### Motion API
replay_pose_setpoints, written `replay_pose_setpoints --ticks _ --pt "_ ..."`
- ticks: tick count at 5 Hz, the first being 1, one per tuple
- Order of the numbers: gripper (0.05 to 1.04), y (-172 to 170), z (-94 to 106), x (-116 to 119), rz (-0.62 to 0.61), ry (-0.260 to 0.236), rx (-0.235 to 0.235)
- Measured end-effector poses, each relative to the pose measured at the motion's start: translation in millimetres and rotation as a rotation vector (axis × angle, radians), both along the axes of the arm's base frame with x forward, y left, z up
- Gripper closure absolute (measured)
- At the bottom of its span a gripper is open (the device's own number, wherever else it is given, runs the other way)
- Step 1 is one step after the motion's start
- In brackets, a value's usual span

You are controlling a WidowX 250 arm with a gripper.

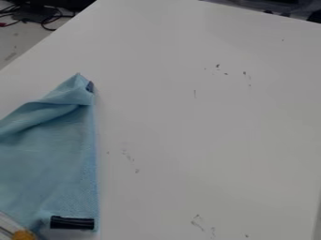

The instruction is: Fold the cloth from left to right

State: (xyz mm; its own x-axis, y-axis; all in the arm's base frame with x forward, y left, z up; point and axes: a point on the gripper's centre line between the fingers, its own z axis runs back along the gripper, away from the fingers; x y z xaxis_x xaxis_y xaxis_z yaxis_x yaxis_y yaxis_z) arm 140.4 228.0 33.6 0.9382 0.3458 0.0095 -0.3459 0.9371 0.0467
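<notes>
Lying in the near left corner of the view, a rounded orange piece (25, 235) is seen beside a pale curved strip (6, 226). How the arm is posed cannot be told, nor how far open the tool is or whether anything is held by it. A short black ridged bar (72, 222) is set crosswise at the near right corner of the light blue cloth (53, 168). The cloth is spread over the left part of the smooth white desk (207, 126), its weave finely dimpled near the straight right edge. Toward its far end, soft folds are bunched and drawn into a point, where a small dark patch (89, 86) is seen. Small dark scuffs are scattered across the desk. Beyond the far left edge, thin cables (48, 21) are looped.
</notes>
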Motion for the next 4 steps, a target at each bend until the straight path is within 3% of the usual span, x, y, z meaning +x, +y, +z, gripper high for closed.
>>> replay_pose_setpoints --ticks 1,2,4 --pt "1.020 -18.7 31.3 13.2 -0.028 -0.057 0.037" --pt "1.021 -51.1 50.5 28.8 -0.076 -0.084 0.047" --pt "1.022 -144.5 53.2 63.4 -0.322 -0.087 -0.010"
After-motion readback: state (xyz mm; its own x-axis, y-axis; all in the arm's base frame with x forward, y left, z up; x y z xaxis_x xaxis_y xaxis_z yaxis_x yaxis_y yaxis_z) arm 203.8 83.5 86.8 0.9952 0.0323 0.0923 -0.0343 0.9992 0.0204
